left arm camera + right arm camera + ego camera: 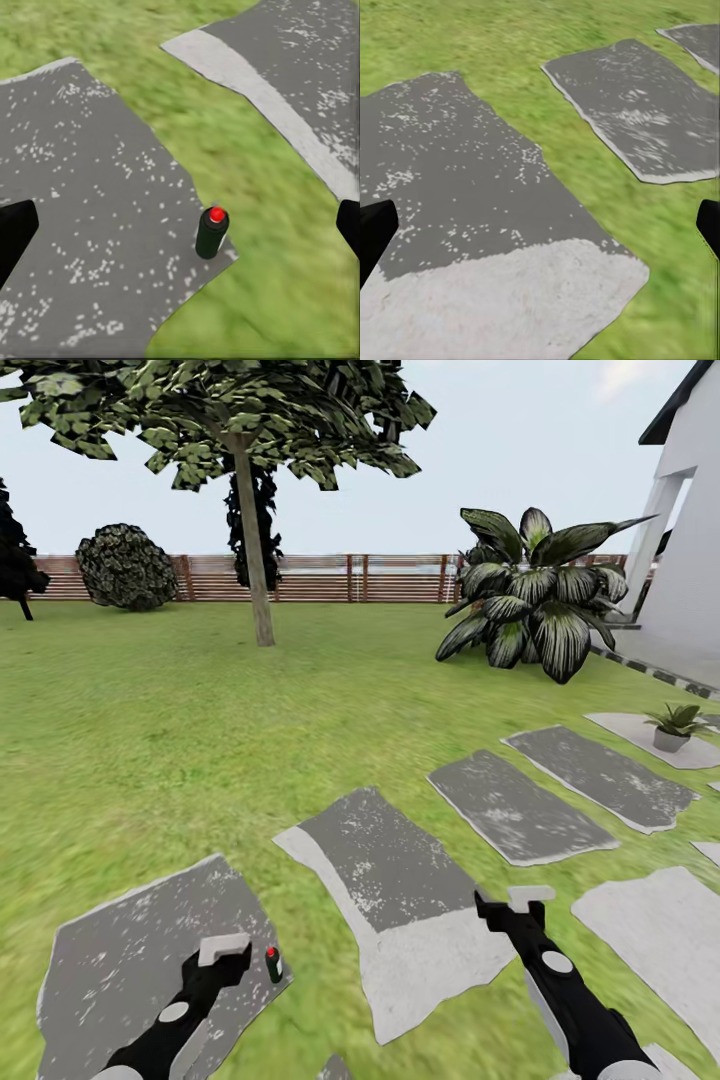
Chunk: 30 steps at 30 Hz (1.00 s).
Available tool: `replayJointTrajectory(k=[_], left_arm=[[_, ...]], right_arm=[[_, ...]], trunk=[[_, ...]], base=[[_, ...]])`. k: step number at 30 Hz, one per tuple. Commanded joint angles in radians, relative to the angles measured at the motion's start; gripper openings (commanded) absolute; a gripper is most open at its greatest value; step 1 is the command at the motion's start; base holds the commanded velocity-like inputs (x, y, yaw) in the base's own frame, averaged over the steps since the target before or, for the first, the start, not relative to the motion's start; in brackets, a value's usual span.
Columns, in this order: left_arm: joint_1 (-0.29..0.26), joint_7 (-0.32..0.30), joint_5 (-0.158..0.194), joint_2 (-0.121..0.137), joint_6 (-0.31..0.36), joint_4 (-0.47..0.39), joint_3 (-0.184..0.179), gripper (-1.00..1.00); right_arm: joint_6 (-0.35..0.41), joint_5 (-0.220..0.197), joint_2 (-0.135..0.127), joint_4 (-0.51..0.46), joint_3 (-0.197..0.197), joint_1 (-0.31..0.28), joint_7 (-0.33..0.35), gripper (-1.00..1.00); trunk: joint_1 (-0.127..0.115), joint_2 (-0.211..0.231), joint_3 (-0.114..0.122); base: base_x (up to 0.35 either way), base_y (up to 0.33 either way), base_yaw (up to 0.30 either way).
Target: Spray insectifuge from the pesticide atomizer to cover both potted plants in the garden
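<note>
Atomizer [211, 232] upright, trigger head indistinct

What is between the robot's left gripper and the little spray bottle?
Nothing: in the left wrist view, just bare grey stepping stone lies between the open left gripper and the upright pesticide atomizer.

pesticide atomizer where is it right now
The pesticide atomizer stands upright at the edge of the nearest grey stepping stone, low left in the head view, just right of the left pincer.

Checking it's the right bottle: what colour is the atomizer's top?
Red, on the pesticide atomizer; clearest in the left wrist view.
</note>
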Motion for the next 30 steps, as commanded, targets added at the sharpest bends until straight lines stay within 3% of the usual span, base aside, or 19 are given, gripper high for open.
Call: replayJointTrajectory(k=[1, 9, 24, 30], left_arm=[[-0.001, 0.0, 0.001, 0.002, -0.005, 0.005, 0.003, 1.0], [-0.001, 0.0, 0.003, 0.009, -0.007, 0.014, 0.004, 1.0], [-0.001, 0.002, 0.004, 0.01, -0.009, 0.014, 0.006, 1.0], [-0.001, 0.001, 0.004, 0.01, -0.024, 0.014, 0.006, 1.0]], right_arm=[[-0.003, 0.002, -0.002, 0.001, 0.0, -0.001, 0.001, 1.0], [-0.003, 0.003, -0.006, 0.002, 0.0, -0.001, 0.0, 1.0], [-0.008, 0.003, -0.002, 0.005, 0.0, -0.001, -0.004, 1.0], [-0.008, 0.004, -0.003, 0.006, 0.001, 0.0, -0.004, 1.0]], trunk=[[0.0, 0.0, -0.001], [0.0, 0.0, -0.001], [0.0, 0.0, -0.001], [0.0, 0.0, -0.001]], base=[[0.146, -0.181, 0.0], [0.168, -0.22, 0.021], [0.223, -0.231, 0.26], [0.096, -0.073, 0.185]])
